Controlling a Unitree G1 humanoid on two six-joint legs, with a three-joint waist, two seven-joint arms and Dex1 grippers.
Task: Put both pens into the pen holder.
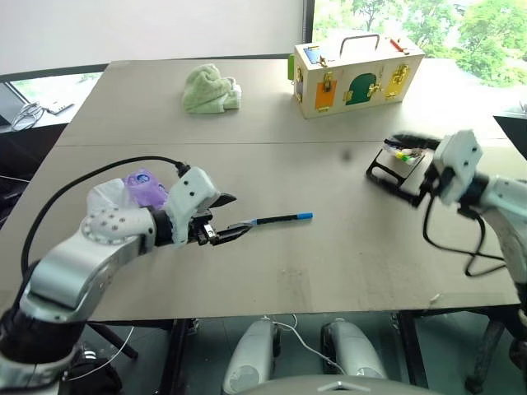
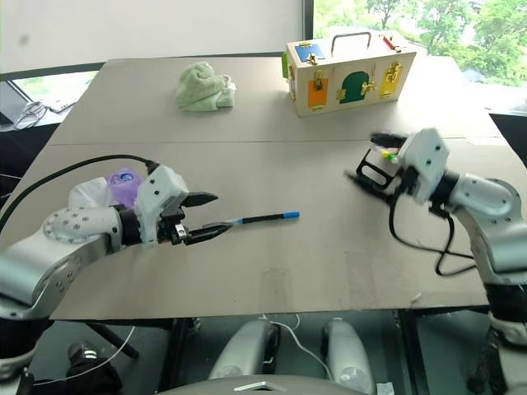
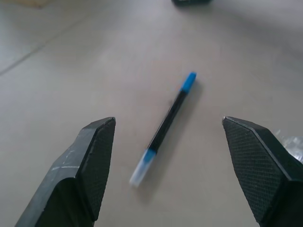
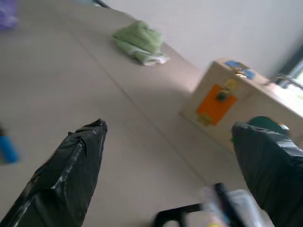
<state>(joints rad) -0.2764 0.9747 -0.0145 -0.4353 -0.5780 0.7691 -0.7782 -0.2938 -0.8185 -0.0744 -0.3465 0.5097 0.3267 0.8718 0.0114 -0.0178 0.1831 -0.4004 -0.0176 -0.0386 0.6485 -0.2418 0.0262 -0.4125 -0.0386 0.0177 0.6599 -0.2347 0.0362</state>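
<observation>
The dark pen with a bright blue cap (image 1: 280, 219) lies flat on the grey table, cap pointing right. My left gripper (image 1: 243, 211) is open just left of it, and the pen (image 3: 165, 125) lies on the table ahead of the two fingers, untouched. At the right stands the pen holder (image 1: 394, 167), a clear cup on a black frame with yellow-green markers inside. My right gripper (image 4: 170, 126) is open and empty, close over the holder (image 4: 215, 208). The other pen is hidden from view.
A wooden box with latches (image 1: 356, 72) stands at the back right, and a green towel (image 1: 210, 89) lies at the back centre. A purple item on white plastic (image 1: 144, 188) sits behind my left hand. The table's front edge (image 1: 272, 313) is near.
</observation>
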